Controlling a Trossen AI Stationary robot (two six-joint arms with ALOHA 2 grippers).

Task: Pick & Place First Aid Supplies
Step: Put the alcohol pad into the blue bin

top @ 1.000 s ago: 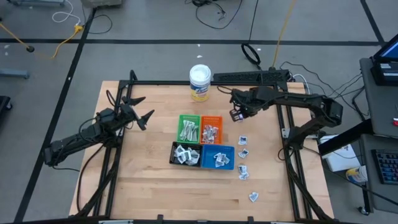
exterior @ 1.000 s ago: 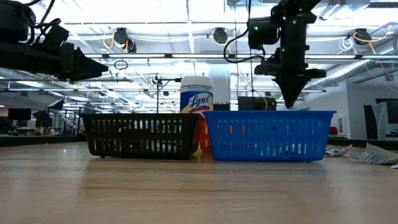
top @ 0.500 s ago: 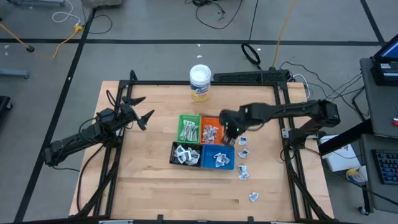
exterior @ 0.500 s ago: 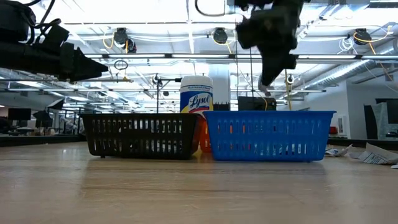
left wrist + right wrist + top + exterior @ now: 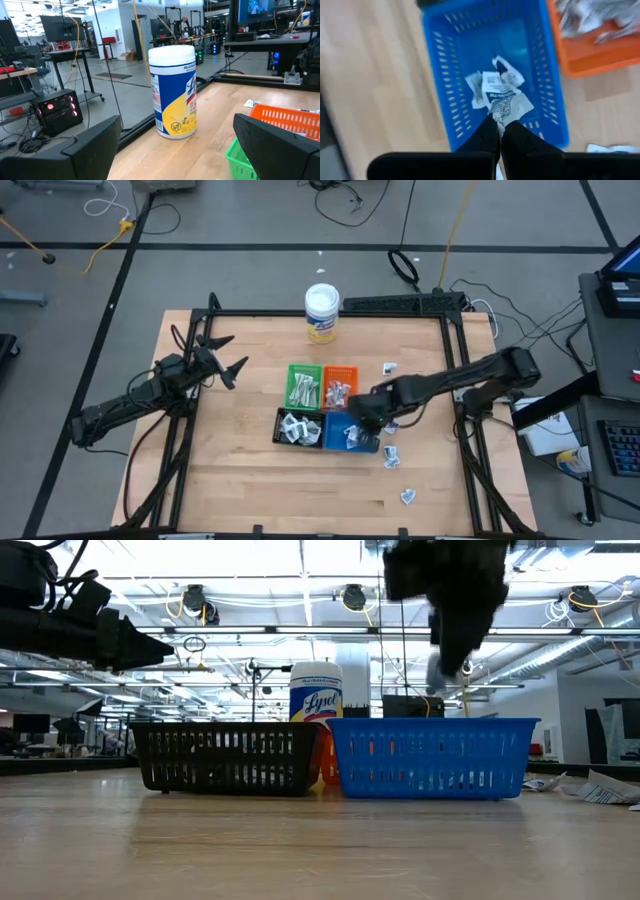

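My right gripper [image 5: 364,418] hovers over the blue tray [image 5: 340,442], shut on a small white-grey packet [image 5: 508,106] with dark print. In the low view it hangs above the blue tray [image 5: 430,756], the pale packet [image 5: 437,671] at its tips. More packets lie in the blue tray [image 5: 490,82] and in the black tray [image 5: 298,429], the green tray [image 5: 304,388] and the orange tray [image 5: 340,389]. Loose packets [image 5: 391,456] lie flat on the table right of the trays, one [image 5: 388,367] farther back. My left gripper [image 5: 228,356] waits open at the table's left. My right gripper pinches the packet by one edge [image 5: 501,118] between its two fingertips [image 5: 490,131], coming from above and pointing down. The packet is lifted clear and hangs below the fingers, over the blue tray's inside.
The white-lidded, yellow-labelled tub [image 5: 321,312] stands at the table's far edge and stands near the middle of the left wrist view [image 5: 172,90]. The trays sit together mid-table. Bare wood [image 5: 230,460] stretches left of and in front of the trays. A black frame [image 5: 320,314] borders the table.
My right gripper has swung from the far side, near the tub, toward the near edge and leftward, ending over the blue tray. It has stayed shut. The left arm has kept still.
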